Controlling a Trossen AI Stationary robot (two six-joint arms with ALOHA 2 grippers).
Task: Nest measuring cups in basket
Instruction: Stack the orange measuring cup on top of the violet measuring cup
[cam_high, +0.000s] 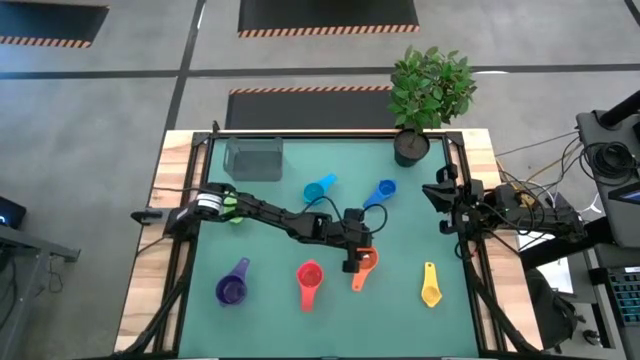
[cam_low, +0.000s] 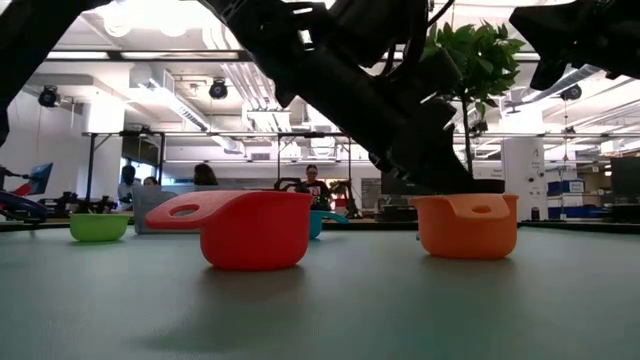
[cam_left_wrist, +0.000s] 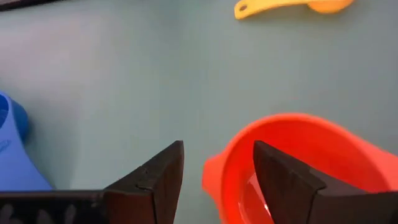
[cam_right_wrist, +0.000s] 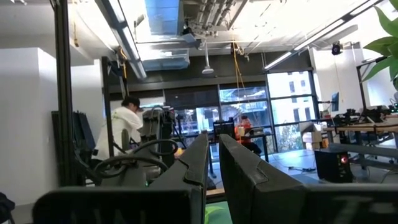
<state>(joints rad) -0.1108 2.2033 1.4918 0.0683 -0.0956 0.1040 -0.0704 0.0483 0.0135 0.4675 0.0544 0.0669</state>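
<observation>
My left gripper (cam_high: 356, 262) (cam_left_wrist: 217, 180) is open, low over the orange cup (cam_high: 366, 270) (cam_left_wrist: 298, 155) in the middle of the mat. One finger (cam_left_wrist: 280, 180) stands over the cup's hollow and the other finger (cam_left_wrist: 163, 180) outside its wall (cam_left_wrist: 212, 177). No touch shows. The red cup (cam_high: 310, 278), purple cup (cam_high: 232, 289), yellow cup (cam_high: 431, 290), light blue cup (cam_high: 318, 188) and blue cup (cam_high: 381, 191) rest apart on the mat. The green cup (cam_high: 233, 208) sits partly under the left arm. The grey basket (cam_high: 254, 157) stands at the far left. My right gripper (cam_high: 437, 190) (cam_right_wrist: 212, 168) waits shut at the right edge.
A black pot with a green plant (cam_high: 412, 145) stands at the mat's far right corner. In the low view the red cup (cam_low: 250, 228) sits left of the orange cup (cam_low: 468, 225). People show in the room beyond the table.
</observation>
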